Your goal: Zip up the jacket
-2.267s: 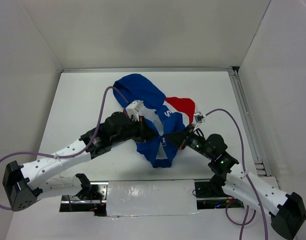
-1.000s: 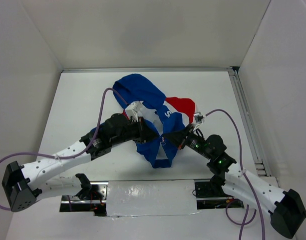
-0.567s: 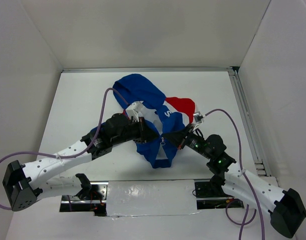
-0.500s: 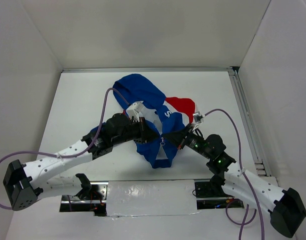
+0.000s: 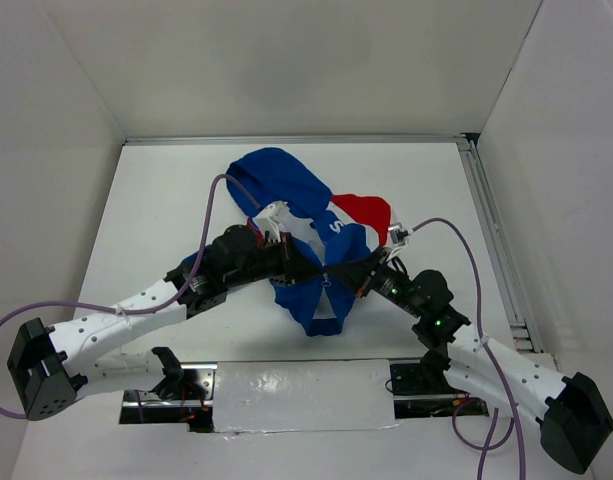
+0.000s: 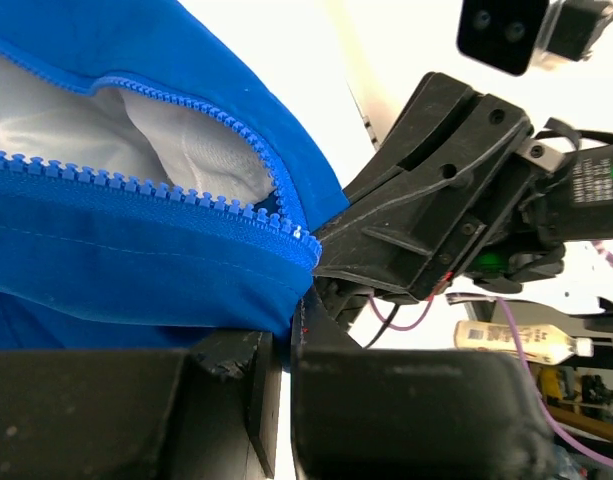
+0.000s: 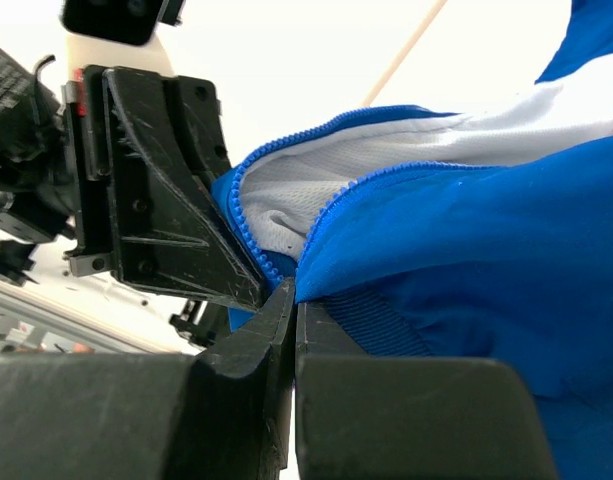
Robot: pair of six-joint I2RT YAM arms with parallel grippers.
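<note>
Both pincers clenched on the jacket's lower front, zip hardly begun.
Top view: the jacket [image 5: 316, 240] lies mid-table, with the left gripper [image 5: 304, 268] and right gripper [image 5: 338, 272] meeting at its near hem. Left wrist view: the fingers grasp blue hem, and the zipper teeth [image 6: 136, 185] gape over white lining, joining only at the end. Right wrist view: the fingers are clamped on the facing edge. Nearly all the zipping appears left.

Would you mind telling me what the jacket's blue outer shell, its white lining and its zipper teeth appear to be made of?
Blue shell: smooth woven synthetic, probably polyester or nylon, with a slight sheen and soft folds. White lining: seemingly a mesh knit, as a fine dotted texture shows. Zipper teeth: likely moulded plastic, matte, the same blue as the fabric.
</note>
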